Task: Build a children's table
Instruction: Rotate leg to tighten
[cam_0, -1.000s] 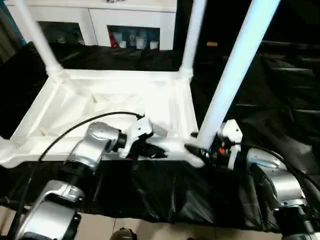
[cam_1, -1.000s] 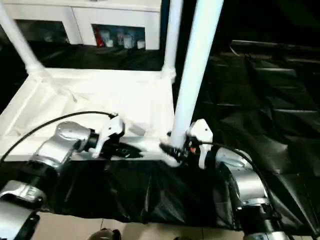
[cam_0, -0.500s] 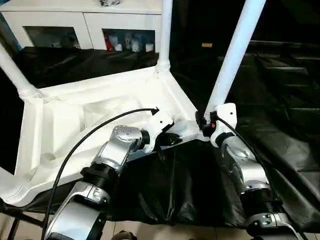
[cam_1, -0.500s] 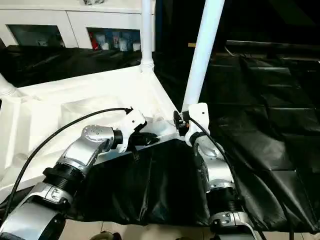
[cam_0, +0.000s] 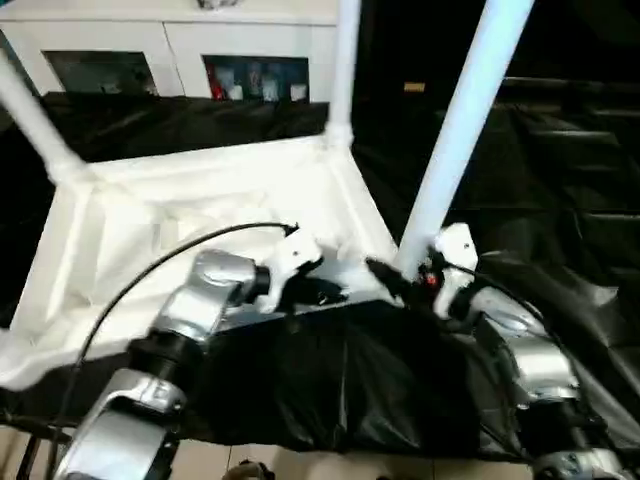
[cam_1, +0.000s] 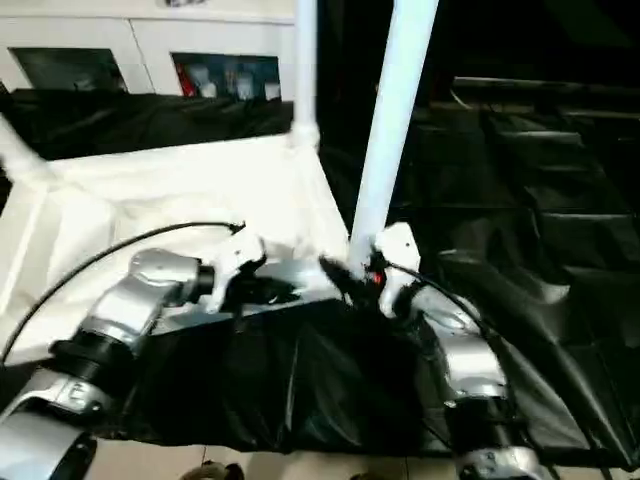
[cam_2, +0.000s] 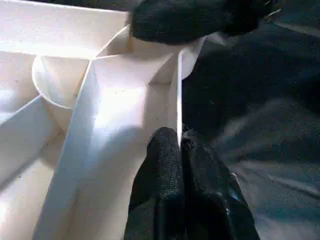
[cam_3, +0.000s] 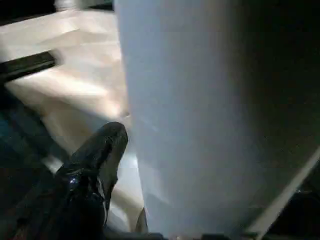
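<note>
The children's table lies upside down: its white tabletop (cam_0: 200, 215) shows its ribbed underside, and white legs stand up from the corner sockets. The near right leg (cam_0: 460, 120) rises between my arms, with another leg (cam_0: 345, 70) behind it. My left gripper (cam_0: 325, 294) is shut on the tabletop's thin near rim (cam_2: 178, 100), one black finger (cam_2: 162, 170) on each side of the wall. My right gripper (cam_0: 400, 278) sits at the base of the near right leg (cam_3: 185, 115), open, with one finger (cam_3: 100, 155) lying beside the tube and the other hidden behind it.
Black cloth (cam_0: 540, 200) covers the work surface and hangs over its front edge. A white cabinet (cam_0: 170, 50) with glass-fronted compartments stands behind. A third leg (cam_0: 35, 120) leans up at the far left corner. Pale floor tiles (cam_0: 300, 465) show below.
The tabletop has turned on the cloth. My right gripper's fingers have spread wider at the leg's base. The left gripper keeps its pinch on the rim.
</note>
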